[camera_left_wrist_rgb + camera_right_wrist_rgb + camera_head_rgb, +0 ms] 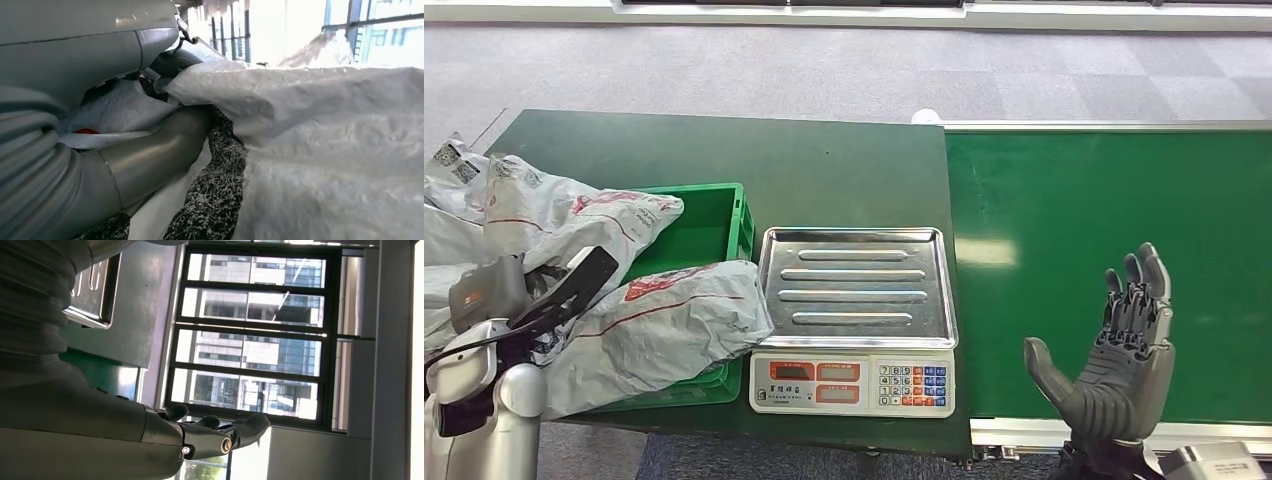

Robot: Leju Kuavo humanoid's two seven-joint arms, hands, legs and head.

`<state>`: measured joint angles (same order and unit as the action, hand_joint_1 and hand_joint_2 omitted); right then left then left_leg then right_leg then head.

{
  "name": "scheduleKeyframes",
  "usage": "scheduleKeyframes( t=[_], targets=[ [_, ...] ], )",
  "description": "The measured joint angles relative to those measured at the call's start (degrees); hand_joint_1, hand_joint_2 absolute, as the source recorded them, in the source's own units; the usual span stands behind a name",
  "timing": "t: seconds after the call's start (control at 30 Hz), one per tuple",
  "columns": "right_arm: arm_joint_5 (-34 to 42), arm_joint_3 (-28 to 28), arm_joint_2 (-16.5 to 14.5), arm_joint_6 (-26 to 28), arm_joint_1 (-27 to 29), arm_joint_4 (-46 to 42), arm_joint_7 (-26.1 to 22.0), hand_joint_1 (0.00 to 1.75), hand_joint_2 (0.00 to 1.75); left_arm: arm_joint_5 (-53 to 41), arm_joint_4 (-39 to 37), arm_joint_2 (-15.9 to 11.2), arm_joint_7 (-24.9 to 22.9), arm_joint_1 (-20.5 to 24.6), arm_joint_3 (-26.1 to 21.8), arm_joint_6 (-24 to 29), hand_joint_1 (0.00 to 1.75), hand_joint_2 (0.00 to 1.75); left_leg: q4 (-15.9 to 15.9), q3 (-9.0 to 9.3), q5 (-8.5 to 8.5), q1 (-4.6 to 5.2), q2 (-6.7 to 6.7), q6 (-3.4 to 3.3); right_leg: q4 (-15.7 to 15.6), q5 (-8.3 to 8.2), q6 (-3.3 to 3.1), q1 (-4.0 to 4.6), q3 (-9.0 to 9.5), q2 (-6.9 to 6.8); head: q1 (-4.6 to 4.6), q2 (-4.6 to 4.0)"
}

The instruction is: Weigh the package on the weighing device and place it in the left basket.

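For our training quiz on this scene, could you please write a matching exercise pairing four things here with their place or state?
Things:
1. scale tray
2. green basket
3. right hand
4. left hand

Places or states:
A. raised over the conveyor belt, fingers apart, holding nothing
B. bare, nothing on it
C. against a grey package
D. left of the scale, packages lying across it

Pairs: 1-B, 2-D, 3-A, 4-C

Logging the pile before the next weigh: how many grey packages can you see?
3, maybe more underneath. One package lies across the green basket front; another drapes its back-left rim; a third lies at the table's left edge.
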<state>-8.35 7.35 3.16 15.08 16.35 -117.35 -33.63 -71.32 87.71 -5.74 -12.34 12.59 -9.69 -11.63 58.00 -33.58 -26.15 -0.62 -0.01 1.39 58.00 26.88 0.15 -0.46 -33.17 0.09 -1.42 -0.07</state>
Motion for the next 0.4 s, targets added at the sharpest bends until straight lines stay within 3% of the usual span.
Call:
scheduleKeyframes(
  t=[0.4],
  targets=[
    [-0.04,-0.62,-0.40,-0.15,0.48,0.00,-0.03,0.00,1.75,0.02,-2.75,-0.37,0.14,-0.06,0.01,-0.02,1.75,1.75,0.00,0.01,0.00,0.00,0.00,0.00,0.00,0.00,0.00,0.00,0.01,0.00,0.00,0.00]
  ],
)
